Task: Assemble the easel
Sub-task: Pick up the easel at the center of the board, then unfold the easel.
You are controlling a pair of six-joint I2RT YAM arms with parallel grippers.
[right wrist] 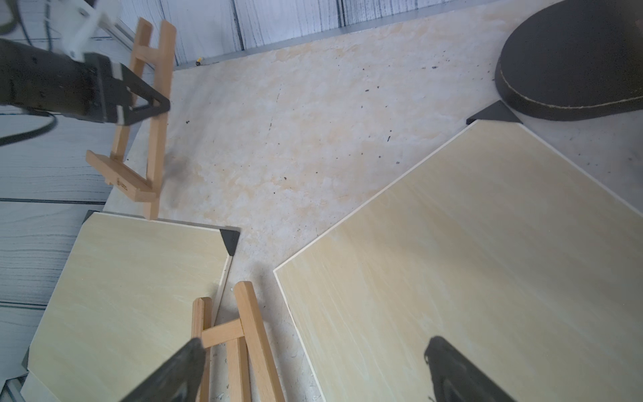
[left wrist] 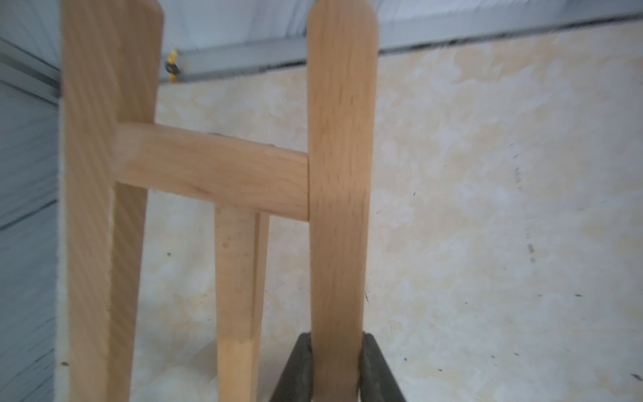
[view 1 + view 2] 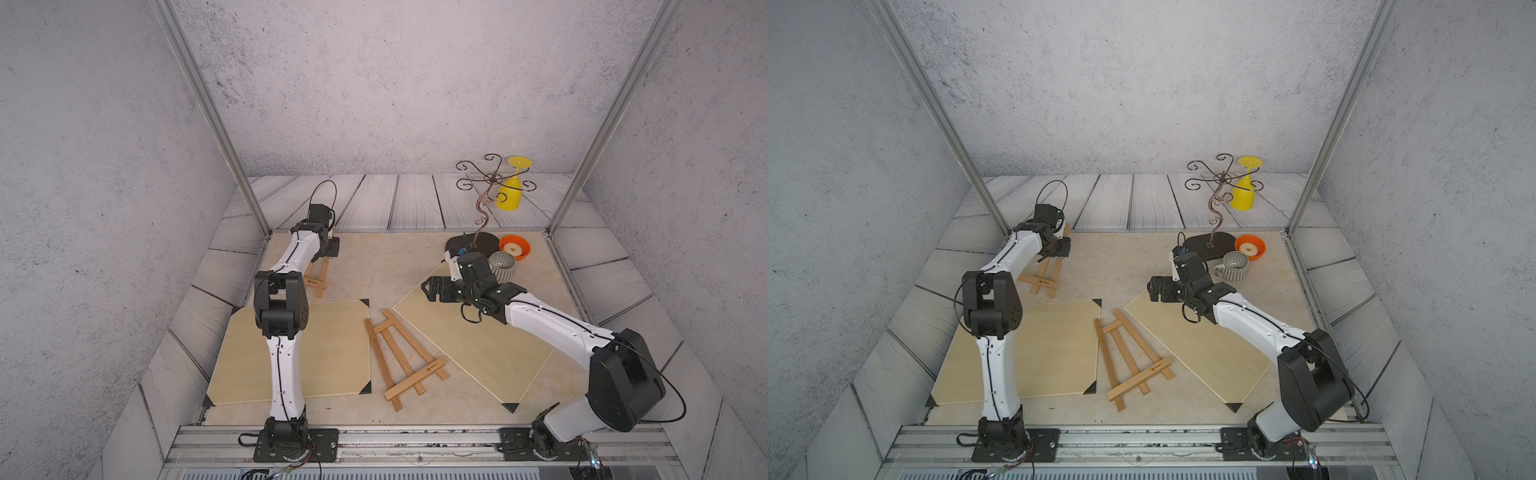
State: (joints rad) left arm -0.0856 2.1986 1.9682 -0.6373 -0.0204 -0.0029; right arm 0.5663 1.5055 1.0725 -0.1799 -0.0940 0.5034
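Pale 3-rail wooden easel stands tilted beyond left board, 1 rail pinched by left claw; right claw wide.

Robot lab cell: aluminium frame, printed backdrop.

Open bench mid-back, held easel standing far left, flat easel lying mid-front, mug, bowl, wire stand crowding far right

The left gripper pinches, between its dark fingers, one upright of the wooden easel, short of the crossbar that joins it to the other upright, with a slimmer leg and the mottled beige tabletop behind that crossbar.
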